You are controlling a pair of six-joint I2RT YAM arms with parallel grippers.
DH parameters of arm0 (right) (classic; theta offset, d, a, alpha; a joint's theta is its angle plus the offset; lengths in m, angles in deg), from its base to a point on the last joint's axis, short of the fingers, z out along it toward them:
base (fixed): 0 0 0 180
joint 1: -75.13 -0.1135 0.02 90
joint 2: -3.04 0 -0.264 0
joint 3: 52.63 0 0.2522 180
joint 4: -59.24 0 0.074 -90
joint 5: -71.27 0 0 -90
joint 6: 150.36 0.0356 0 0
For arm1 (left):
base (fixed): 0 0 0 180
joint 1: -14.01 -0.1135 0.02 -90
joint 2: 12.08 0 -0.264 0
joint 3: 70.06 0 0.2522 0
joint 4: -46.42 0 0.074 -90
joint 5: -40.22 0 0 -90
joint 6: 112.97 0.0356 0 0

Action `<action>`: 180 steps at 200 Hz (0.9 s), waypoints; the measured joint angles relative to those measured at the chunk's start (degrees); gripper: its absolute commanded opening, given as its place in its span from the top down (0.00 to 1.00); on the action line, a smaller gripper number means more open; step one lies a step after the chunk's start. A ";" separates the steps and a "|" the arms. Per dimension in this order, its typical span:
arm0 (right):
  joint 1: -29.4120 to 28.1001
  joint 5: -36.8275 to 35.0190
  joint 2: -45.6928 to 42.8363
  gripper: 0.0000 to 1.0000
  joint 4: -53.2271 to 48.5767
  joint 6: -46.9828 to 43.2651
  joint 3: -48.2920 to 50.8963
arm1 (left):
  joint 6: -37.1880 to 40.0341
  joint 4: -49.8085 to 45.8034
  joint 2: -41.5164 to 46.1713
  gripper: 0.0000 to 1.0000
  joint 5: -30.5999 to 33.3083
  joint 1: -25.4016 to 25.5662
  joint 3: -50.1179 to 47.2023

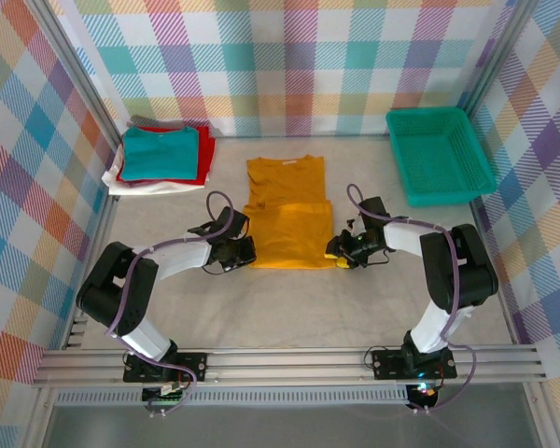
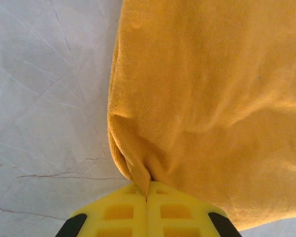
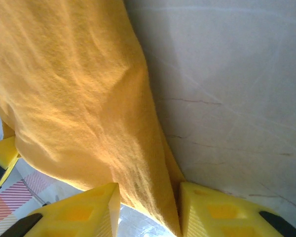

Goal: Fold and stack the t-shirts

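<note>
The mustard-yellow tee [image 1: 287, 217] is lying part-folded at mid-table [image 1: 261, 313], and the left gripper [image 2: 146, 196] is pinching its near-left corner, jaws tight together. The right gripper [image 3: 149, 196] is sitting at the near-right corner, jaws parted, cloth passing between them.

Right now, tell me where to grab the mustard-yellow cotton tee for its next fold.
Take the mustard-yellow cotton tee at its two near corners, coming low from the left and right sides. It lies flat and doubled, so those layered corners offer an edge to pinch.
</note>
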 measured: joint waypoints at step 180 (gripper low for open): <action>-3.06 -3.28 -1.03 1.00 0.15 1.27 0.59 | -0.07 -0.13 3.85 1.00 0.42 0.00 -1.55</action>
